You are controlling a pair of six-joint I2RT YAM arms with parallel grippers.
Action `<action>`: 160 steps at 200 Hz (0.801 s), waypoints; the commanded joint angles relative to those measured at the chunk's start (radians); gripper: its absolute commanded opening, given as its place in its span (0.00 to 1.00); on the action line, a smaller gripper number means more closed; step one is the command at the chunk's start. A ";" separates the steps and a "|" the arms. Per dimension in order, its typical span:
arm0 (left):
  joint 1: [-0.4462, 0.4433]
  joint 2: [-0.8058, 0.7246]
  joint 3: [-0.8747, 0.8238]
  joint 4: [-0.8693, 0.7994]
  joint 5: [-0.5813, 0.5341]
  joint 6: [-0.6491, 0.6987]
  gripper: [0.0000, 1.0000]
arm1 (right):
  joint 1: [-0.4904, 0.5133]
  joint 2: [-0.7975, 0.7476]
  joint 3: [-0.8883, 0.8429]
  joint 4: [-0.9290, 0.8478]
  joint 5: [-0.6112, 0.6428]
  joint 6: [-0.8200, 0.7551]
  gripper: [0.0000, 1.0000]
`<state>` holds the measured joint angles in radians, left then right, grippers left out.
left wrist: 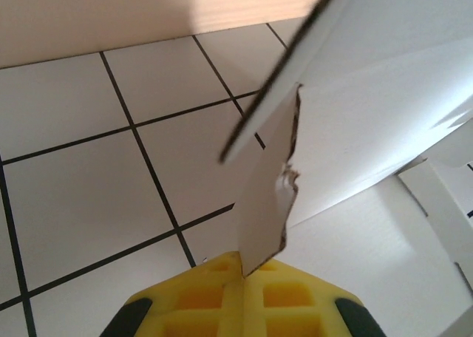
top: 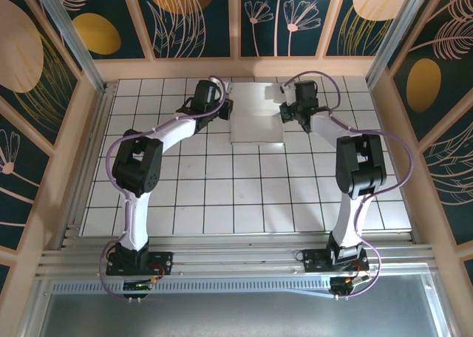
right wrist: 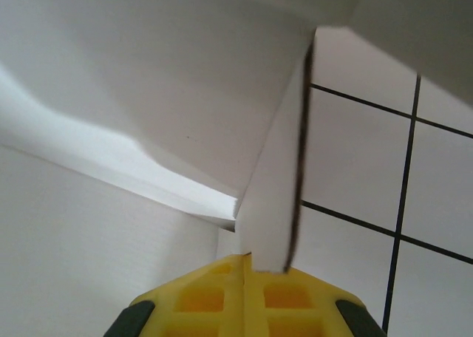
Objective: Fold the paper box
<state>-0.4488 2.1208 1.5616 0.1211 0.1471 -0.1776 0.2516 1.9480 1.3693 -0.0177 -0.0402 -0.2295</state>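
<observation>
White tiles cover the table (top: 222,196). At its far end sits the paper box (top: 256,119), with its side edges partly hidden. The left gripper (left wrist: 242,272) pinches one flap tight, and the right gripper (right wrist: 247,267) pinches another.

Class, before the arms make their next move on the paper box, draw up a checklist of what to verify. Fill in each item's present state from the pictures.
1. Left gripper shut on a flap of the paper box: ok.
2. Right gripper shut on a flap of the box's other side: ok.
3. Box lies between the two grippers on the tiled table: ok.
4. Edge of the left-held flap clean: not ok, it is ragged.
5. How deep each flap sits between the pads: cannot tell.
</observation>
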 commanded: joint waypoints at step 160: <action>-0.019 -0.027 -0.217 0.312 0.001 -0.222 0.00 | 0.102 -0.008 -0.163 0.213 0.123 0.406 0.00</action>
<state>-0.4618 2.1193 1.3613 0.3988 0.1261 -0.3763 0.3393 1.9629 1.2011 0.1684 0.0967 0.1638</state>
